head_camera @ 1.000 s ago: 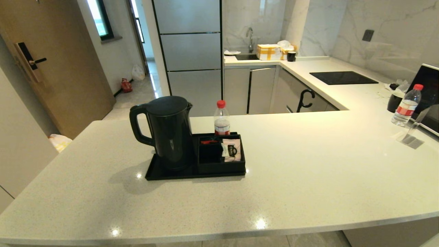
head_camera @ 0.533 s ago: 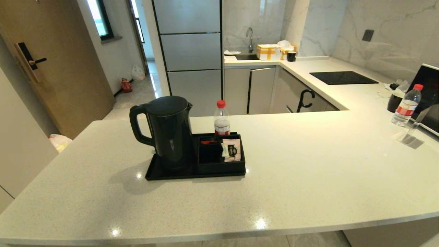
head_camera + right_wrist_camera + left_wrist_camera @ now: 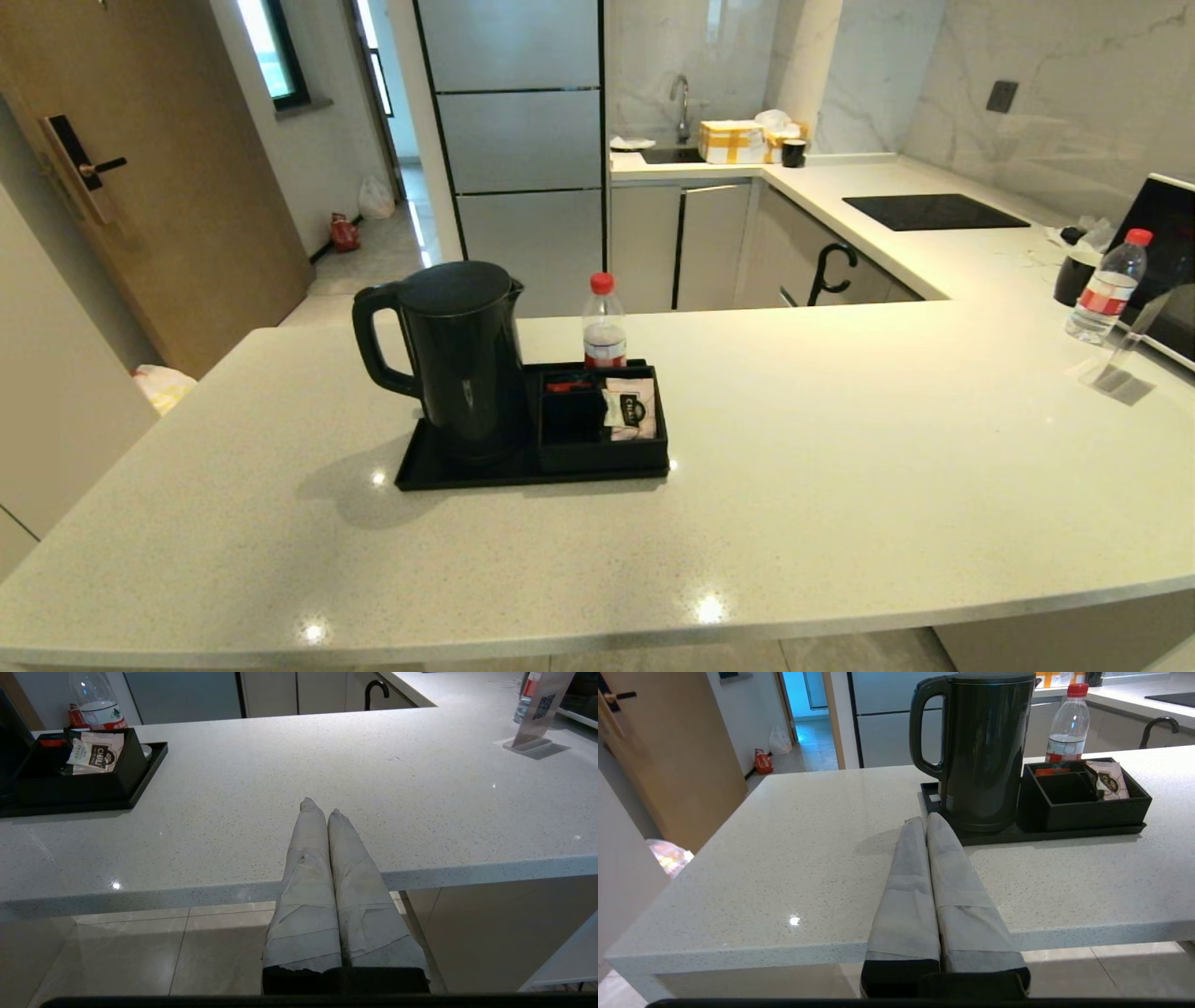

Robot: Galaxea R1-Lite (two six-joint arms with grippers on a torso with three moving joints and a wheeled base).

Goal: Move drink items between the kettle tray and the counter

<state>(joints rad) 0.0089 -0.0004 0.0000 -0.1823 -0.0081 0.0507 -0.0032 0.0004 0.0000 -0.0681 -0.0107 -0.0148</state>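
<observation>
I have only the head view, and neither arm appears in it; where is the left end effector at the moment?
Observer: The left end effector, wrapped in pale tape, is shut and empty. It sits at the near edge of the pale speckled stone counter and points at the tall matte-black electric kettle.
Operator: Thank you. And the right one?
Observer: The right end effector is also shut and empty, aimed at bare counter to the right of the flat black plastic tray.
Operator: Is either touching anything?
Observer: No, both are clear of the tray, the kettle and the whitish-pink flat sachet.
</observation>
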